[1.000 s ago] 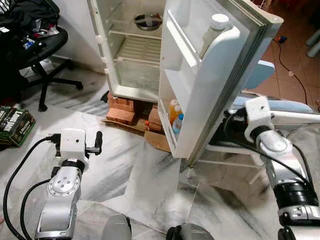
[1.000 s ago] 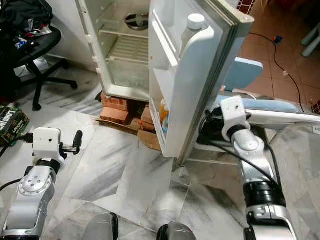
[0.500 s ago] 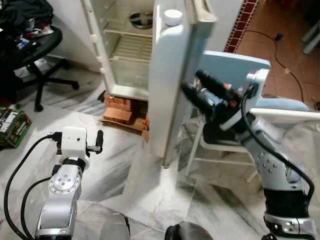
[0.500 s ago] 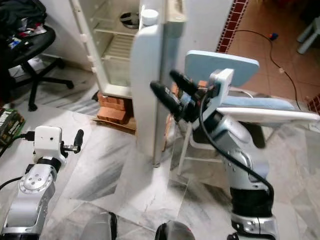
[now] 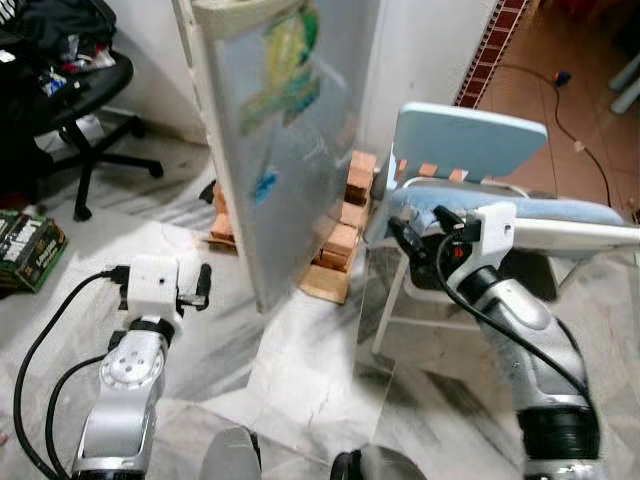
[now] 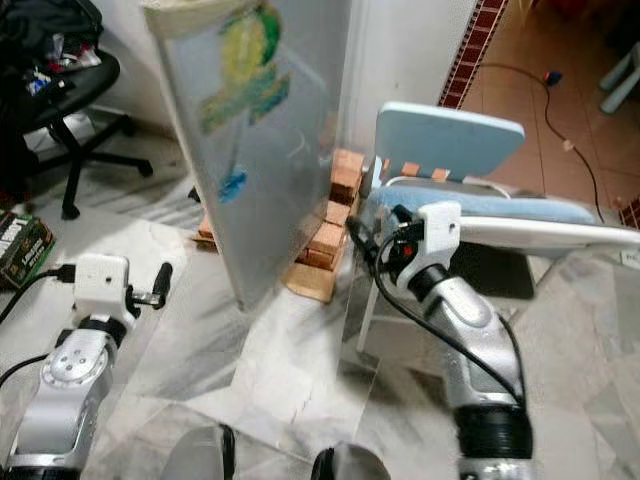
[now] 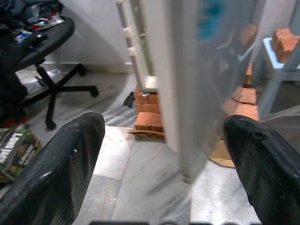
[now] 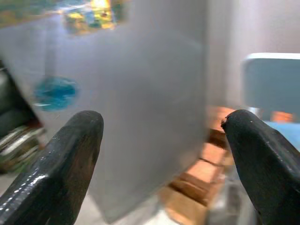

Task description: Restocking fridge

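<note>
Fridge door (image 5: 285,130), grey and blurred, stands about half open ahead of the robot, its outer face carrying a yellow-and-green sticker (image 5: 283,60) near the top and a small blue sticker (image 5: 265,186) lower down. In the left wrist view a gap shows between the door and the white fridge body (image 7: 136,42). The fridge sits raised on red bricks (image 5: 340,215), with flattened cardboard (image 5: 322,284) under them on the marbled floor (image 5: 300,370).

The right gripper (image 5: 402,232) is held up just right of the door, beside its outer face, fingers spread apart and holding nothing; the right wrist view looks between the two black fingers (image 8: 61,159) straight at the door's grey surface. Whether a fingertip touches the door cannot be made out.

The left gripper (image 5: 203,286) hangs low at the robot's left, over the floor and well apart from the door, its fingers likewise wide apart and empty, as the left wrist view shows.

Just behind the right arm stands a light blue chair (image 5: 470,145) with white legs. At far left are a black office chair (image 5: 75,100) piled with dark clothing and a green-and-black box (image 5: 25,250) lying on the floor. A black cable (image 5: 585,125) trails across the brown tiles at upper right.
</note>
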Controlling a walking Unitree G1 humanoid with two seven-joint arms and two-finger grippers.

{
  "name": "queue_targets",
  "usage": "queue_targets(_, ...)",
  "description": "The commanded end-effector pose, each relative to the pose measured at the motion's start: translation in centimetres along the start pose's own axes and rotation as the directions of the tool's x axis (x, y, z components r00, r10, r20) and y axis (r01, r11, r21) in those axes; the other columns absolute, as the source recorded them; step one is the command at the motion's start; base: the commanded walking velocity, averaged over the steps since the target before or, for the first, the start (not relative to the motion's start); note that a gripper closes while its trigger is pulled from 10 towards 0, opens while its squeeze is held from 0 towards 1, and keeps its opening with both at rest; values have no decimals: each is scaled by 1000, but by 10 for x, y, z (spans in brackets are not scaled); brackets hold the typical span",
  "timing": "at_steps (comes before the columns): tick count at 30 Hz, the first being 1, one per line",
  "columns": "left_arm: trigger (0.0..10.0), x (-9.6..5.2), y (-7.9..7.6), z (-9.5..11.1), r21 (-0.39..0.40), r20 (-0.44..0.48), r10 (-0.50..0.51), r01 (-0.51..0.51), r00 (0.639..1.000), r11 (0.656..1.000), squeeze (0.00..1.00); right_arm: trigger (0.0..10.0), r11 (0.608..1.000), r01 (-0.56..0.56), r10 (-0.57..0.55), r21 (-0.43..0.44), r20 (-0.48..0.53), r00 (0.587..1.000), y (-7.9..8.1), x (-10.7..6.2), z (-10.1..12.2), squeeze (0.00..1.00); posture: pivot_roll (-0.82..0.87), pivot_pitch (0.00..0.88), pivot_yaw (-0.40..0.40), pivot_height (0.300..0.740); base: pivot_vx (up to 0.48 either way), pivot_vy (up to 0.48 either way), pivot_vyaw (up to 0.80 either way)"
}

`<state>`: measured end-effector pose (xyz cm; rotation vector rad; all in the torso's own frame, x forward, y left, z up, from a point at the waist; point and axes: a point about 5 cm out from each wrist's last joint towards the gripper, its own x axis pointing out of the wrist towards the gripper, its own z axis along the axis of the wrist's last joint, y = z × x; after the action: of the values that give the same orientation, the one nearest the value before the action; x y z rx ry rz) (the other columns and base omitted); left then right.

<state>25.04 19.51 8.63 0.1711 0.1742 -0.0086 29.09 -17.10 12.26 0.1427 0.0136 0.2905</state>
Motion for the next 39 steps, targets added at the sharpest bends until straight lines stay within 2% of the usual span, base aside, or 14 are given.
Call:
queue_targets(1,10000,1,0,-2,-10,-4,-11,11,1000,1000,0,10000,995,87,-86,-48,21,996,-3,-5,-2,0,58,78,-38,740,0,0,0)
queue_targets(5,10000,6,-7,3,0,19,-40,40,999,999,0,10000,989,136,-135,-49,32,990,7,-10,-10,0,52,75,-39,740,0,0,0)
queue_targets(10,10000,7,-11,5,10,29,-59,58,998,998,0,10000,985,163,-160,-65,46,986,13,-13,-14,0,42,70,-38,740,0,0,0)
queue_targets(17,10000,7,-10,4,8,27,-53,53,998,999,0,10000,982,176,-173,-71,45,984,13,-14,-17,0,45,70,-42,740,0,0,0)
queue_targets(21,10000,7,-10,3,14,23,-58,58,998,998,0,10000,982,177,-174,-72,44,984,13,-13,-17,0,46,67,-41,740,0,344,0)
queue_targets(39,10000,12,-12,7,22,46,-79,79,996,997,0,10000,979,185,-183,-83,32,983,12,-10,-21,0,41,60,-37,740,0,448,-721)
